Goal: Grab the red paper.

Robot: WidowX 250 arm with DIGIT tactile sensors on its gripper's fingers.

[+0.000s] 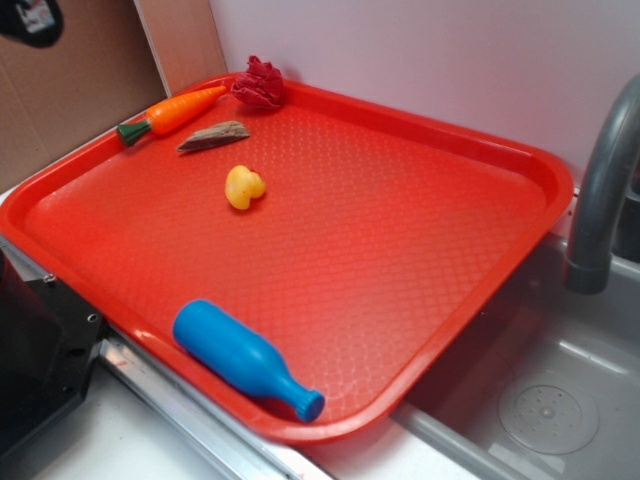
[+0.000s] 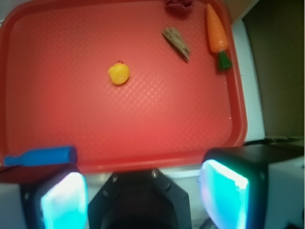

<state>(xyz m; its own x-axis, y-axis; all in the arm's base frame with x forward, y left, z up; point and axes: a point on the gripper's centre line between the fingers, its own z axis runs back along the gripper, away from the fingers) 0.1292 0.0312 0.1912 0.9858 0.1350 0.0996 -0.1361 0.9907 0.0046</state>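
The gripper (image 2: 143,191) hangs with its fingers (image 2: 64,200) spread wide, holding nothing; the red paper (image 2: 179,4) lies well ahead of them, slightly right, in the tray's (image 2: 62,43) far corner; carrot (image 2: 216,29) just right of it; duck (image 2: 118,73) nearer the fingers.

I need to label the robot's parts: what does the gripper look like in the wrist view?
The gripper has two blocky black fingers whose inner pads glow pale cyan. Between them sits a dark angular mount with small screws. No cables or markings show.
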